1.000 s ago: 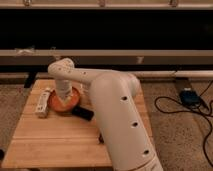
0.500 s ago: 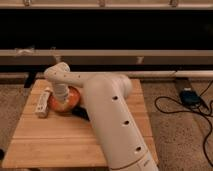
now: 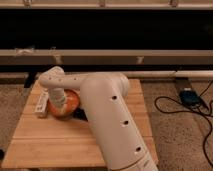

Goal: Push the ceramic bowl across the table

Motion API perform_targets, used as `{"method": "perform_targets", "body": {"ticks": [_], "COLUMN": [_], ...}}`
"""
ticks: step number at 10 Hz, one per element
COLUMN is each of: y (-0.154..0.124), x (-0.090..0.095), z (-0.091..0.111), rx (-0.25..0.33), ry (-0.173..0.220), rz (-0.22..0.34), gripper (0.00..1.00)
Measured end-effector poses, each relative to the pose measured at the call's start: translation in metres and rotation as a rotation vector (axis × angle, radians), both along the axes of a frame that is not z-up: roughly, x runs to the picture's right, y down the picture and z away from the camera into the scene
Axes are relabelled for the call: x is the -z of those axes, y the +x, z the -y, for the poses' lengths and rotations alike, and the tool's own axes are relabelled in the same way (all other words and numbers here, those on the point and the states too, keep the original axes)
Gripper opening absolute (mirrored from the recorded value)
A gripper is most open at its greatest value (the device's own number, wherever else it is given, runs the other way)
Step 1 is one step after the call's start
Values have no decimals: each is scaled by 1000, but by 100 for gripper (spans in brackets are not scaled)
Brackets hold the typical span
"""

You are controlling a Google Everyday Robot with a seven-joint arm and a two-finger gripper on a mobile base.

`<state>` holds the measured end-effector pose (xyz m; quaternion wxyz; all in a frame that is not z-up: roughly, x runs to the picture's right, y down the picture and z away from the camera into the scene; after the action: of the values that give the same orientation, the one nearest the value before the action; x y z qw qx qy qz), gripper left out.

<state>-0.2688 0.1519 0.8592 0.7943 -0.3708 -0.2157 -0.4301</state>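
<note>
A white oblong object [image 3: 41, 104] lies near the left edge of the light wooden counter [image 3: 50, 142]. Just right of it sits the orange ceramic bowl [image 3: 71, 102] — on the counter's left half, toward the far side. The end effector [image 3: 59, 108] reaches down at the bowl's left side, fingers pressed together. The bulky white arm [image 3: 107, 115] fills the middle — on the floor at far right lies a blue device [image 3: 189, 96] with black cables.

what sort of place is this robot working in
Likely a lab or test room: a small table on speckled floor, and a box with loose cables lying beside it. The gripper is down at the ceramic bowl on the table.
</note>
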Motion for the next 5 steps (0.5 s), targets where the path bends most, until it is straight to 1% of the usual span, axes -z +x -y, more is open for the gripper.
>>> {"method": "perform_targets", "body": {"ticks": [2, 5], "y": [-6, -22], "x": [19, 56], "z": [-17, -51], "rx": [62, 177], "ry": [-10, -29], "rz": [36, 118], "gripper": [0, 0]}}
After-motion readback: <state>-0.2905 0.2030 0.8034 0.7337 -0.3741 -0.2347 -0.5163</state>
